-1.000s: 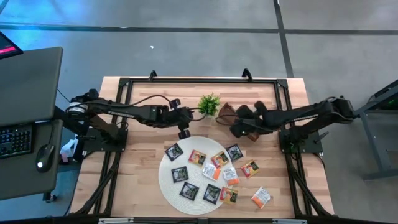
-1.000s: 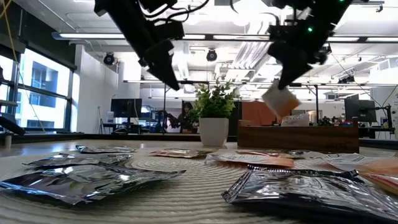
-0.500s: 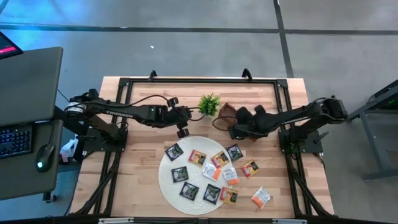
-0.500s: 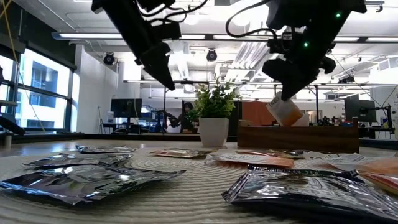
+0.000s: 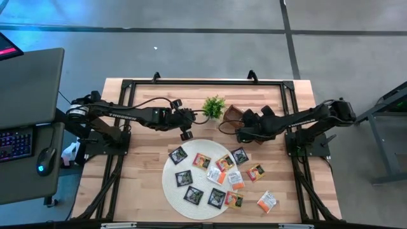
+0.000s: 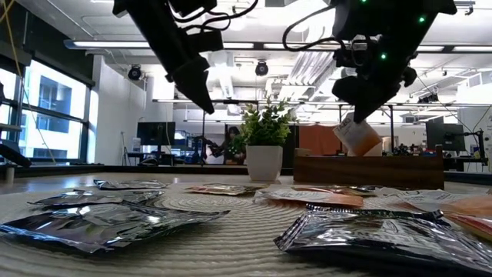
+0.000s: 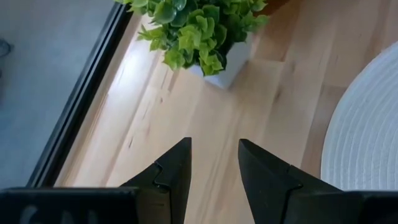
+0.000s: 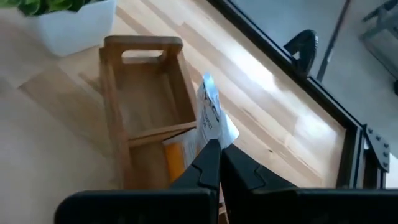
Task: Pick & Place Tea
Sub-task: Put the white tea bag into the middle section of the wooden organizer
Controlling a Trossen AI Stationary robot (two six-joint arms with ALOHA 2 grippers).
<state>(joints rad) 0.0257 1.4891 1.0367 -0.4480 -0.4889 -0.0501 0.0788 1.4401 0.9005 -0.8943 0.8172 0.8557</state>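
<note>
The right gripper (image 8: 219, 163) pinches a white and orange tea sachet (image 8: 210, 119) just above the wooden tray (image 8: 142, 93); the left gripper (image 7: 214, 165), fingers spread, hangs beside the potted plant (image 7: 198, 30)

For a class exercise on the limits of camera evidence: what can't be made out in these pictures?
- High view: the right gripper covers the long brown wooden tray, hiding its held white-and-orange tea sachet.
- Right wrist view: the tray's near end is cut off behind the fingers.
- Low view: sachet print unreadable.
</note>
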